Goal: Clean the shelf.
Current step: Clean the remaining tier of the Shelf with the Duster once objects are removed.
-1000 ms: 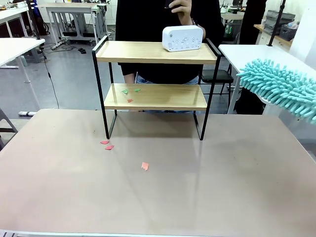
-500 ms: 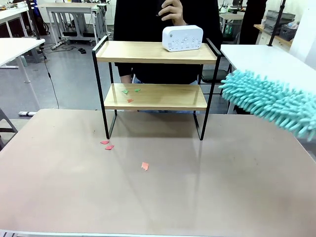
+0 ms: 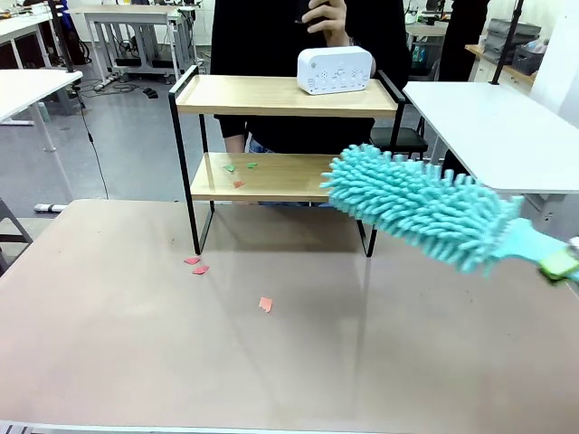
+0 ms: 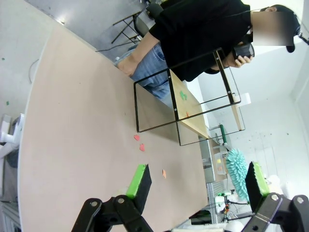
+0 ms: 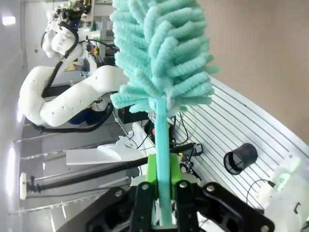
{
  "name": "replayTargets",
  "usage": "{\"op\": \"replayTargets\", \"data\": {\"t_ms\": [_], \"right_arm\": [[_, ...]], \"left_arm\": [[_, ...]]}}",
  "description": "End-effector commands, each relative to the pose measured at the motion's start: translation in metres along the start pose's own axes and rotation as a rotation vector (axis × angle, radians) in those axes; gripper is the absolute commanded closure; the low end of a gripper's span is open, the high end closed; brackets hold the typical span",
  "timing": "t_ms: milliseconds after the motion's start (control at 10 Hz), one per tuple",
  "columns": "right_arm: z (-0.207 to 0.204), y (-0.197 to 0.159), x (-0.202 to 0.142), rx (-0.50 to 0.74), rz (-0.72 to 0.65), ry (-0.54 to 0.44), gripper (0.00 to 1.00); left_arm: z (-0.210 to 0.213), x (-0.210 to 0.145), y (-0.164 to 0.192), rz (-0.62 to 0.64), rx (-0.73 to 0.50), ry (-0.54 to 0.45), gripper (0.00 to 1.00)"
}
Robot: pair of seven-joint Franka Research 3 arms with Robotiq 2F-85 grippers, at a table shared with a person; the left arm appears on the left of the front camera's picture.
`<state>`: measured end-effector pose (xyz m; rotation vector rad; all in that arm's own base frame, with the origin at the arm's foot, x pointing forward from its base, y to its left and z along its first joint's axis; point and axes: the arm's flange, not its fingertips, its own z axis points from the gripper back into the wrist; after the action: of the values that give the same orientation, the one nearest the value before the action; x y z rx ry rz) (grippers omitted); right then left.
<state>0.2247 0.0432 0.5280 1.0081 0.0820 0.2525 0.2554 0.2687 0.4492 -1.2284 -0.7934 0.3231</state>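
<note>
right hand (image 5: 161,182) clamps the teal duster (image 3: 416,210); left hand (image 4: 198,180) spread wide, empty.

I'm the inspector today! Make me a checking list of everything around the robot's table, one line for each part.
surface: tan table, three reddish paper scraps in front of the shelf.
job's things: shelf upright; green and red scraps on its lower board; teal duster by that board's right end, contact unclear.
clutter: white boxy device on the top board.
grippers: left gripper open, empty; right gripper shut on the duster's handle.
cables: black cable hanging to the floor, far left.
surroundings: person in black behind the shelf; white tables.
</note>
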Motion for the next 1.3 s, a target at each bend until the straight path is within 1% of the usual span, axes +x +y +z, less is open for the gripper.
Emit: {"op": "replayTargets", "data": {"t_ms": [0,100,200,300,400,500,600,800,900,1100,1200], "right_arm": [[-0.048,-0.014,-0.004,0.036,-0.024,0.027,0.88],[-0.037,-0.015,-0.01,0.075,-0.046,0.103,0.88],[-0.016,0.004,0.01,-0.001,-0.001,0.026,0.88],[-0.016,0.004,0.01,-0.001,-0.001,0.026,0.88],[-0.026,0.001,0.013,0.013,-0.017,0.072,0.88],[-0.04,0.005,0.025,-0.035,-0.001,0.05,0.88],[-0.046,0.002,0.044,-0.027,0.0,0.012,0.88],[-0.061,0.002,0.085,-0.051,-0.006,-0.046,0.88],[-0.065,0.002,0.1,-0.087,-0.015,-0.103,0.88],[-0.075,-0.002,0.127,-0.081,-0.022,-0.163,0.88],[-0.085,-0.005,0.14,-0.099,-0.034,-0.162,0.88]], "left_arm": [[0.001,-0.003,-0.002,-0.006,-0.002,0.011,0.0],[0.001,-0.003,-0.002,-0.006,-0.002,0.011,0.0],[0.001,-0.003,-0.002,-0.006,-0.002,0.011,0.0],[0.001,-0.003,-0.002,-0.006,-0.002,0.011,0.0],[0.001,-0.003,-0.002,-0.006,-0.002,0.011,0.0],[0.001,-0.003,-0.002,-0.006,-0.002,0.011,0.0],[0.001,-0.003,-0.002,-0.006,-0.002,0.011,0.0],[0.001,-0.003,-0.002,-0.006,-0.002,0.011,0.0],[0.001,-0.003,-0.002,-0.006,-0.002,0.011,0.0],[0.001,-0.003,-0.002,-0.006,-0.002,0.011,0.0],[0.001,-0.003,-0.002,-0.006,-0.002,0.011,0.0]]}}
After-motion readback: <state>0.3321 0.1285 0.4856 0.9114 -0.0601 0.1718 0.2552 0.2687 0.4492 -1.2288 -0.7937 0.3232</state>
